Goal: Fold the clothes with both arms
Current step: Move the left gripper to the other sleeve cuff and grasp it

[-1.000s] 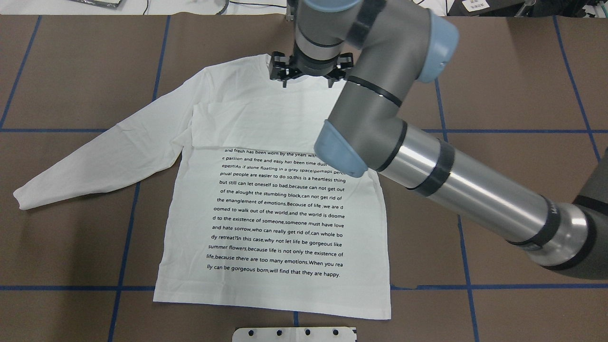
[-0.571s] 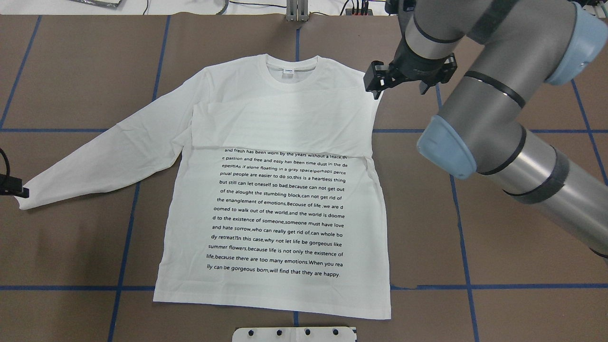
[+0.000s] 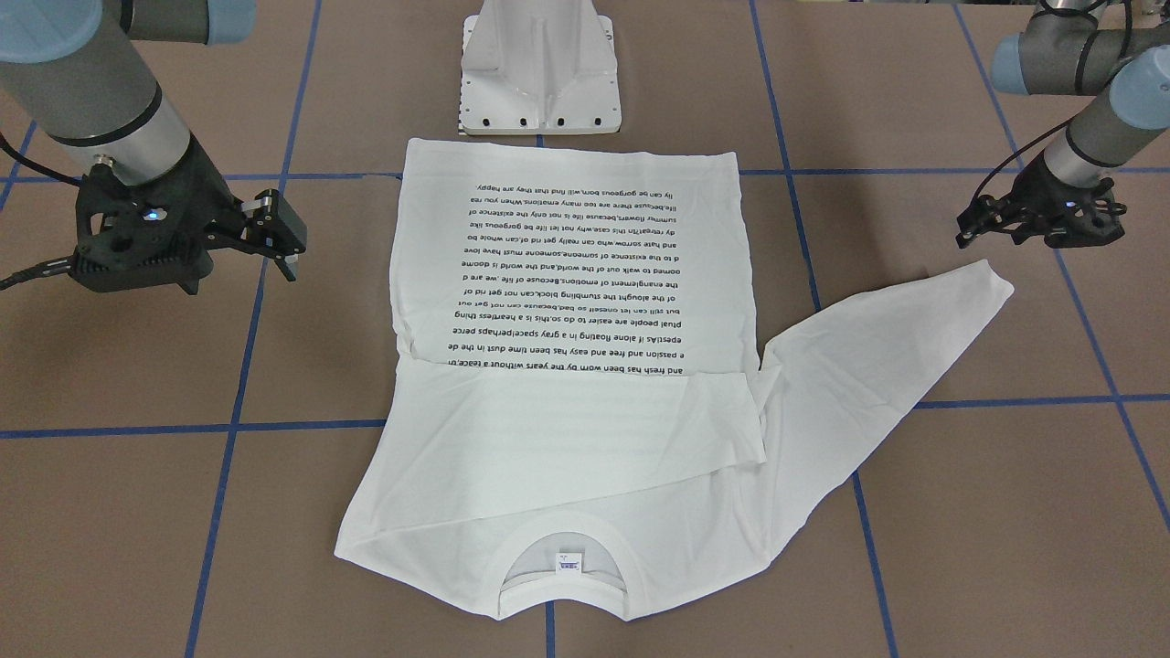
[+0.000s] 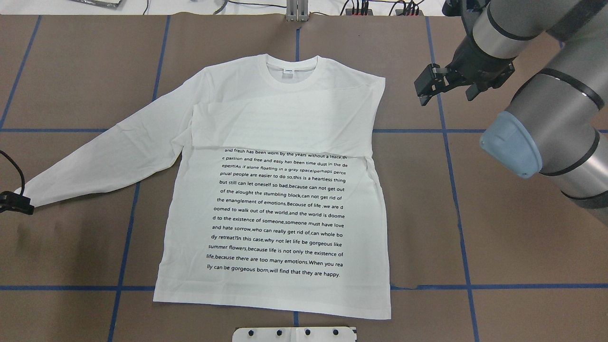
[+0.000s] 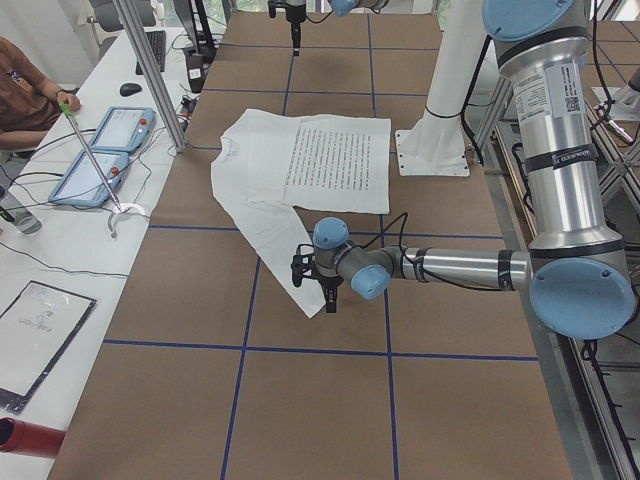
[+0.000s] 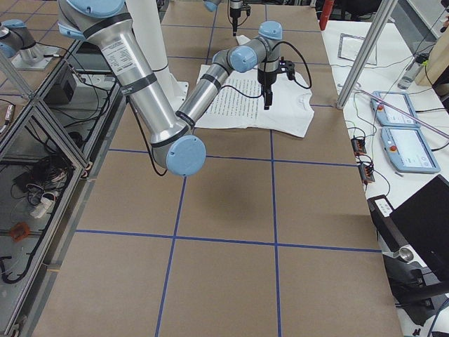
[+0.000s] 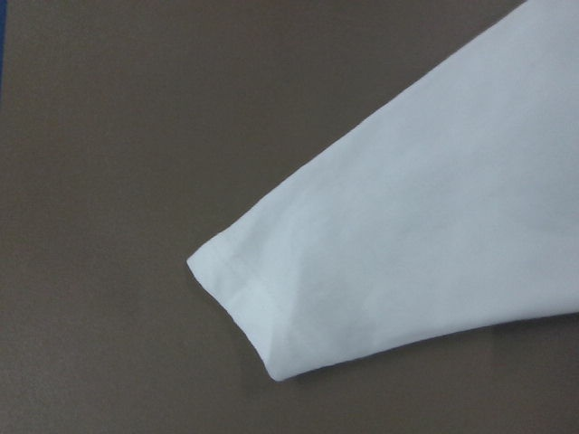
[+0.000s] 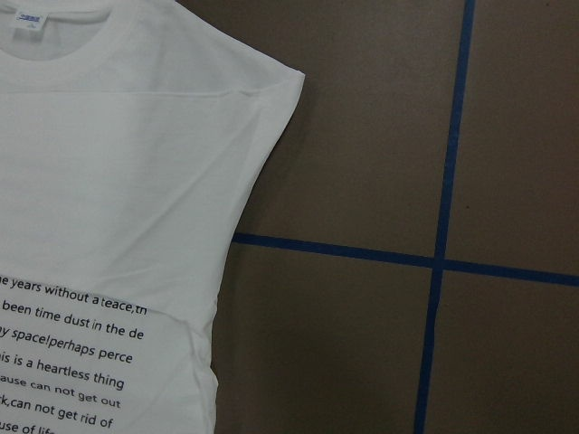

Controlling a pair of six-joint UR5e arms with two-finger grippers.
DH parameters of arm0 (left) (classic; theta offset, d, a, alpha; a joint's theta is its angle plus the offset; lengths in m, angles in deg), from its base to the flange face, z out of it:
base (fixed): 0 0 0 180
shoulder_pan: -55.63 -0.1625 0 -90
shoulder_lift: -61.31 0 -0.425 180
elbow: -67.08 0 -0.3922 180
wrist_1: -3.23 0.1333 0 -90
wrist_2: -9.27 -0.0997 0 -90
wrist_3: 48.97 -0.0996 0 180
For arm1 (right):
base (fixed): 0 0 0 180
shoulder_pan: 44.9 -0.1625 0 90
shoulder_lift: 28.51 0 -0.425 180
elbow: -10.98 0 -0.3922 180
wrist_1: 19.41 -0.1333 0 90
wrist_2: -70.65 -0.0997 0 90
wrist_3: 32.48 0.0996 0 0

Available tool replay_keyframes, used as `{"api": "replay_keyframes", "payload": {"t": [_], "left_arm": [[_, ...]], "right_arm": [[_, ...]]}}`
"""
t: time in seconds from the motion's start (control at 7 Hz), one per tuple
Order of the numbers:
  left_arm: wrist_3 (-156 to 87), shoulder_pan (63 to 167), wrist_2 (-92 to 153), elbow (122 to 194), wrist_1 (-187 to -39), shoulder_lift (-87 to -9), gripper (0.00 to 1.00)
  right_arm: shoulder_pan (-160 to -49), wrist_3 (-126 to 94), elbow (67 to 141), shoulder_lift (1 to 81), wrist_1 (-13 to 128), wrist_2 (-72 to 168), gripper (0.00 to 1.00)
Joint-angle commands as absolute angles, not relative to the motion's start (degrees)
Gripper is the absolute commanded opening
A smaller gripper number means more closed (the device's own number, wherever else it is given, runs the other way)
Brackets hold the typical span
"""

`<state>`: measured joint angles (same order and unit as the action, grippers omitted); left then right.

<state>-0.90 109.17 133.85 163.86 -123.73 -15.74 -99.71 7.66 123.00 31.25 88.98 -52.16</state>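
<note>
The white long-sleeved shirt (image 4: pixel 280 199) lies flat on the brown table, printed text up and collar (image 4: pixel 292 71) at the far side. One sleeve is folded across the chest (image 3: pixel 585 429). The other sleeve (image 4: pixel 104 156) stretches out toward the left edge. My right gripper (image 4: pixel 446 97) hangs open and holds nothing, over bare table to the right of the shirt's shoulder (image 8: pixel 280 86). My left gripper (image 3: pixel 1042 239) hovers open by the outstretched sleeve's cuff (image 7: pixel 244 289), holding nothing. Only its edge (image 4: pixel 16 202) shows in the overhead view.
The white pedestal base (image 3: pixel 539 73) stands just beyond the shirt's hem. Blue tape lines (image 4: pixel 456 190) grid the table. A side desk with tablets (image 5: pixel 105 150) and a seated person (image 5: pixel 30 95) runs along the far side. Bare brown table surrounds the shirt.
My right gripper has swung from over the collar to the right, off the shirt past its shoulder. My left gripper has come into view at the left edge by the cuff.
</note>
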Motion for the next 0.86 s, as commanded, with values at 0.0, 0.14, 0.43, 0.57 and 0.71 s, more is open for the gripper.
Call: {"api": "replay_keyframes", "payload": {"t": [0.0,0.14,0.43,0.57,0.71], "left_arm": [[-1.86,109.42,133.90,160.25,-123.69,-19.10,0.93],[-2.03,111.25,133.98,160.24,-123.69,-19.20,0.90],[-3.18,112.84,133.90,159.02,-123.60,-19.73,0.89],[-3.18,113.02,133.90,157.97,-123.69,-20.86,0.89],[-3.26,113.02,133.90,156.21,-124.12,-22.09,0.89]], "right_arm": [[-99.83,7.59,123.66,31.78,88.87,-52.39,1.00],[-99.92,7.59,123.66,31.87,88.87,-52.39,1.00],[-99.92,7.59,123.66,31.78,88.96,-52.48,1.00],[-99.92,7.59,123.66,31.78,88.87,-52.48,1.00],[-99.92,7.59,123.66,31.87,88.87,-52.48,1.00]]}}
